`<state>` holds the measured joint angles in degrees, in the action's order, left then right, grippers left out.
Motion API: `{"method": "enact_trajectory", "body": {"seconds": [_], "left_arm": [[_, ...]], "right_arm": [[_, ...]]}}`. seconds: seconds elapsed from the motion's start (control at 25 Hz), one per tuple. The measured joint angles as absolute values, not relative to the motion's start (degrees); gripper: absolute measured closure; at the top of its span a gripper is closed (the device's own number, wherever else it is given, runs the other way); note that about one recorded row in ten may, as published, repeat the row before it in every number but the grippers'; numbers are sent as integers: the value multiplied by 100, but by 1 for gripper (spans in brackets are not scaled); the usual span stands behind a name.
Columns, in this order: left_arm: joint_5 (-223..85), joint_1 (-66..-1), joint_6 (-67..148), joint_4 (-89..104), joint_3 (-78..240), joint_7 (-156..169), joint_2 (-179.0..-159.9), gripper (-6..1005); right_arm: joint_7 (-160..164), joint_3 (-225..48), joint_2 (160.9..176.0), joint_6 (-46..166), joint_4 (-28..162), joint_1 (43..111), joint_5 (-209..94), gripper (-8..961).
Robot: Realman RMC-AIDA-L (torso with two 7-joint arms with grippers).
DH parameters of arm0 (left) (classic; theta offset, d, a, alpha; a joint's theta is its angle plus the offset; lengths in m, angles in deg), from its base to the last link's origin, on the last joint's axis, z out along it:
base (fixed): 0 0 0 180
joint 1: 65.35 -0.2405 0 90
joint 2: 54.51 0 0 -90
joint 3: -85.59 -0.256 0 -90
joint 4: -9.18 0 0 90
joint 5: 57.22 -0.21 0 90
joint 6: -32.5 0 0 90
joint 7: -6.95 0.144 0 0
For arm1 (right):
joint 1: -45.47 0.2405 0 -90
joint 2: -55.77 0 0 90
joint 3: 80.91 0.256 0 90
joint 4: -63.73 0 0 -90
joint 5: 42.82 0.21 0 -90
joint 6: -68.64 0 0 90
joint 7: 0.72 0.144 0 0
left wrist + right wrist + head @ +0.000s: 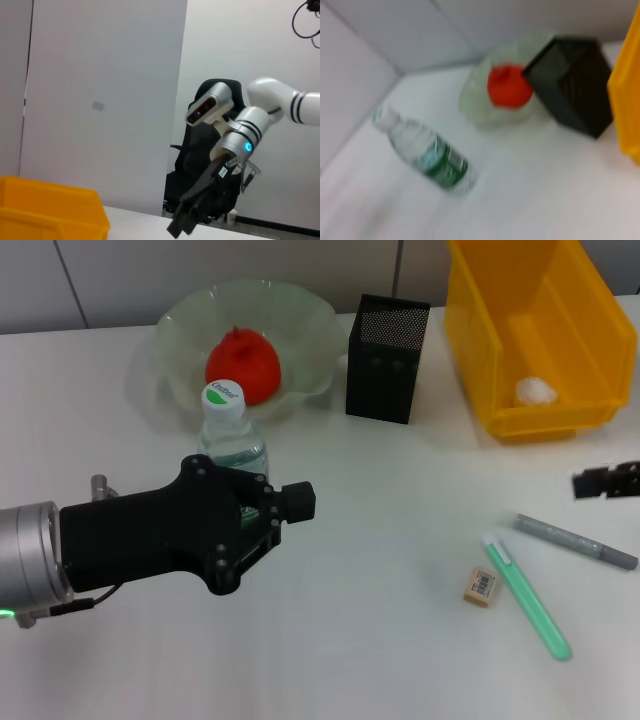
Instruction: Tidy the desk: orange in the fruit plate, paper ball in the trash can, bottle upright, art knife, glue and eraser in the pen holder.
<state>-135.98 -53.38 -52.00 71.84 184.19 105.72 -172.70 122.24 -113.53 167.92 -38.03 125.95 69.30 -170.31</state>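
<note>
Bottle (pixel 232 435) stands upright on the white desk (pixel 350 640), its white cap w/ green top facing the head cam; the cap's lettering is too small to read. Dark green label shows in the right wrist view, text not legible there. Left gripper (pixel 262 515) reaches in from the left edge, its black body held above the desk and clear of the bottle; cannot tell how far its fingers are spread, since the gripper body covers them. Orange (pixel 243 365) sits in the fruit plate (pixel 180 325) behind the bottle. Pen holder (pixel 388 358) stands just right of the plate; trash can (pixel 480 350) beyond it holds the paper ball (pixel 535 391). Eraser (pixel 481 586), w/ barcode sleeve, lies on the desk at front right, beside a green pen-like stick (pixel 527 596) and a grey one (pixel 575 541). Right gripper (pixel 605 481) is barely in frame at the right edge, above the desk; finger state not visible.
</note>
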Motion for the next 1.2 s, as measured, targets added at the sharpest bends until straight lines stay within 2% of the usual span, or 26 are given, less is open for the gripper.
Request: {"method": "enact_trajectory", "body": {"seconds": [0.44,0.88,1.0,1.16,1.2], "left_arm": [[-13597,-5323,-5179,6849,18552,10747,-17290,985],[-13592,-5233,-5145,6741,18553,10819,-17299,985],[-13590,-5219,-5142,6712,18553,10831,-17299,985],[-13597,-5106,-5103,6512,18672,10873,-17288,985],[-13597,-5106,-5103,6512,18672,10873,-17288,985]], "right_arm": [[13343,-12145,16803,-3826,12651,7976,-18595,577],[14231,-12503,16786,-3702,12499,8518,-19125,565],[14568,-12509,16833,-3680,12444,8648,-19251,564],[15153,-12511,17004,-3449,12214,8735,-19250,563],[15153,-12511,17004,-3449,12214,8735,-19250,563]]}}
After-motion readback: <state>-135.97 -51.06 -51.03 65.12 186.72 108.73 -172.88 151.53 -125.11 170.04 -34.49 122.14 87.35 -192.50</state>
